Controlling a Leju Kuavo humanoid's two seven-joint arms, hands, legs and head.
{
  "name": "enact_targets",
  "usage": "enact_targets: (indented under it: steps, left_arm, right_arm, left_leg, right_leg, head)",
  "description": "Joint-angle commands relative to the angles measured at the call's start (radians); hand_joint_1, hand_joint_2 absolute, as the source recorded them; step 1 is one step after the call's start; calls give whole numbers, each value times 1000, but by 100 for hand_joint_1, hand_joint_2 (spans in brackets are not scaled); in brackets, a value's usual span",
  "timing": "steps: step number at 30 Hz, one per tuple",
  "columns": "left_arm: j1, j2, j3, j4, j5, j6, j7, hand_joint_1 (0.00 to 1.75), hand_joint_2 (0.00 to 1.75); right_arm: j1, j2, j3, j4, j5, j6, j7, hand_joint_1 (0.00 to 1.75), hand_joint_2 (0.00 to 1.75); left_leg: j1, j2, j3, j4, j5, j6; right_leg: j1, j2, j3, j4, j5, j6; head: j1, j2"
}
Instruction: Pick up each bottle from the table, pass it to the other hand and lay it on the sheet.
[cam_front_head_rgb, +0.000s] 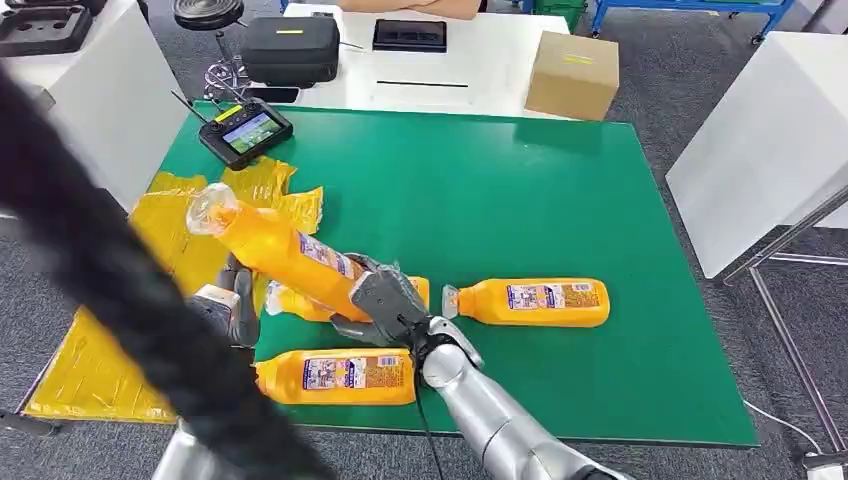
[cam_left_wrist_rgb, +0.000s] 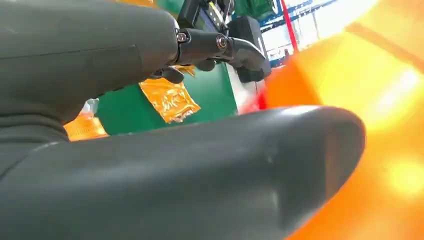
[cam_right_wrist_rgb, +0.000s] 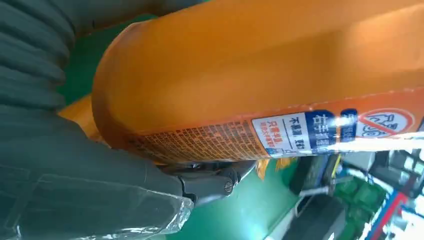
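Note:
My right hand grips the base end of an orange bottle and holds it tilted above the green mat, its clear cap pointing up and left. Up close, the bottle's label lies against my right hand. My left hand sits just below and left of the raised bottle, fingers apart, holding nothing. The left wrist view has its thumb beside the blurred orange bottle. Three more orange bottles lie on the mat: one to the right, one near the front edge, one partly hidden behind the raised bottle. The crumpled yellow sheet lies at the left.
A remote controller with a screen sits at the mat's far left corner. Behind are a black case, a tablet and a cardboard box. A white table stands to the right. A dark blurred band crosses the left foreground.

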Motion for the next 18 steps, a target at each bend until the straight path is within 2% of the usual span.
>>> enact_targets:
  steps: [1, 2, 5, 9, 15, 18]
  left_arm:
    - [-5, -5, 1, 20, 80, -67, 0, 0, 0]
    - [-7, -8, 5, 19, 96, -78, 2, 0, 175]
    - [-20, -16, 8, 22, 137, -118, 7, 0, 175]
    - [-44, -23, 8, 26, 191, -180, 18, 0, 175]
    - [-40, -25, 8, 16, 198, -191, 19, 0, 175]
    - [-30, -26, 7, 4, 199, -196, 19, 0, 175]
  right_arm:
    - [-82, -3, 215, 156, -85, -22, -8, 164, 175]
    - [-85, -3, 221, 162, -93, -23, -10, 159, 175]
    - [-95, -3, 230, 168, -102, -22, -10, 159, 175]
    - [-107, -3, 243, 167, -119, -24, 1, 154, 175]
    - [-103, -3, 247, 167, -124, -28, 4, 154, 175]
    - [-95, -3, 248, 168, -117, -30, -1, 154, 175]
  left_leg:
    - [1, 0, 2, -1, 0, -4]
    - [1, 1, 4, -2, 0, -6]
    - [1, 0, 1, 0, 0, -3]
    - [1, -1, 2, -1, 0, -6]
    - [1, 0, 0, 0, 0, -3]
    - [1, -1, 3, -1, 0, -6]
  right_leg:
    - [1, 0, 2, -1, 0, -2]
    - [1, 0, 4, -2, 0, -3]
    - [1, -1, 2, -1, 0, -2]
    - [1, -1, 2, -1, 0, -3]
    - [1, -1, 0, 0, 0, -1]
    - [1, -2, 3, -1, -1, -3]
  head:
    - [0, 0]
    - [0, 0]
    - [0, 0]
    - [0, 0]
    - [0, 0]
    - [0, 0]
